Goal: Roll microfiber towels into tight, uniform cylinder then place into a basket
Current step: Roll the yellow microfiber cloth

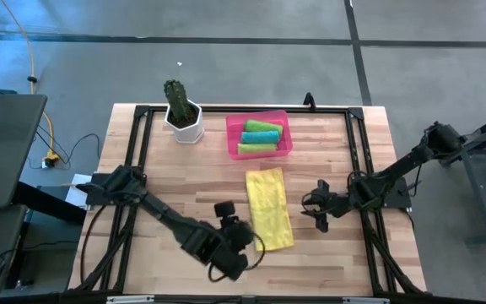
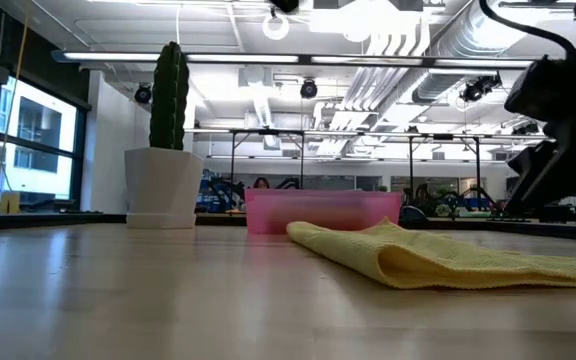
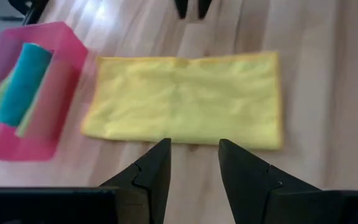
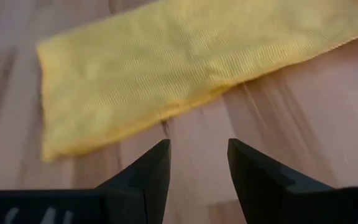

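Lying flat on the wooden table [image 1: 327, 143], one yellow towel [image 1: 269, 208] is folded into a long strip just in front of the pink basket [image 1: 234, 140]. Three rolled towels sit inside that basket: two lime green ones [image 1: 262, 126] and a teal one [image 1: 261, 137] between them. One white pot holding a green cactus [image 1: 180, 110] stands beside the basket, well apart from the yellow towel. Two grippers flank the yellow towel: the left gripper [image 3: 193, 165] just beside one long edge, the right gripper [image 4: 197, 163] near the opposite edge. Both have their fingers parted and hold nothing. Nothing lies between either gripper and the towel.
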Tool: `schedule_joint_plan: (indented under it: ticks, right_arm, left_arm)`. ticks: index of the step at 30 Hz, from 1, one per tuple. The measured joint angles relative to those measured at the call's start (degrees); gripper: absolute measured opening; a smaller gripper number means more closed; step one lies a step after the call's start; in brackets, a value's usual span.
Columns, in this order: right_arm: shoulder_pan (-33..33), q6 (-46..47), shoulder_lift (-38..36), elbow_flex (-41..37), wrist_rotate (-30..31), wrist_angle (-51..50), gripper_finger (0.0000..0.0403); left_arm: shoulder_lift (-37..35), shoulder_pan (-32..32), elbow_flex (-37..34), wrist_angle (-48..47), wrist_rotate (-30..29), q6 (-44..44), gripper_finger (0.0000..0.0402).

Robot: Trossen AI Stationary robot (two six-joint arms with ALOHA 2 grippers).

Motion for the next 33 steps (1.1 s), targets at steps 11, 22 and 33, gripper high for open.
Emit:
schedule_joint_plan:
  ticks: [11,22,33]
  right_arm:
    - [0.0,-15.0,0.0,-1.0,0.0,-2.0,0.0154]
    - [0.0,-17.2,0.0,-1.0,0.0,-2.0,0.0154]
    - [0.0,-17.0,0.0,-1.0,0.0,-2.0,0.0154]
  left_arm:
    - [0.1,6.3,-12.2,31.8,26.1,25.9,0.0124]
    - [0.1,6.9,-26.8,54.7,27.1,26.4,0.0124]
    - [0.1,6.5,-44.8,93.8,24.0,32.1,0.0124]
